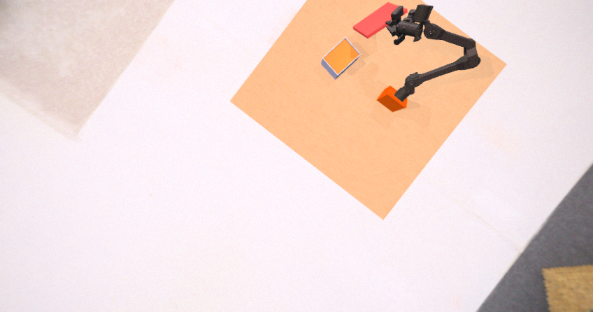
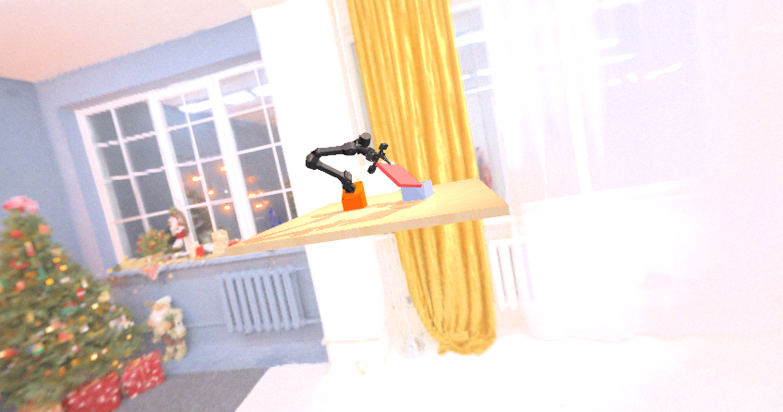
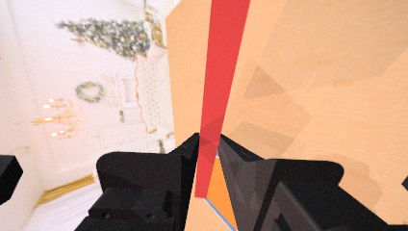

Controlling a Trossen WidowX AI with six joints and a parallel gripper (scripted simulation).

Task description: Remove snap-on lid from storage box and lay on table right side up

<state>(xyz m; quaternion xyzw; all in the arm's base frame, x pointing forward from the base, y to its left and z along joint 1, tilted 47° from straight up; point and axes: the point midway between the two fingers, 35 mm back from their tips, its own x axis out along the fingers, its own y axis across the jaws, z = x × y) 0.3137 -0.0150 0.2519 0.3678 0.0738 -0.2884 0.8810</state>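
Observation:
The red lid [image 1: 375,19] [image 2: 400,175] [image 3: 220,77] is off the box and hangs in the air, held by one edge. My gripper [image 1: 393,22] [image 2: 379,164] [image 3: 208,137] is shut on that edge. In the exterior view the lid slopes down away from the fingers. The open storage box [image 1: 340,57] [image 2: 416,190] [image 3: 220,194], pale blue with an orange inside, stands on the wooden table [image 1: 333,142] to the left of the lid. In the wrist view only a corner of the box shows, below the fingers.
The orange arm base [image 1: 391,99] [image 2: 354,197] stands on the table to the right of the box. The table's far edge [image 1: 440,13] runs close behind the lid. A yellow curtain [image 2: 417,78] hangs behind the table.

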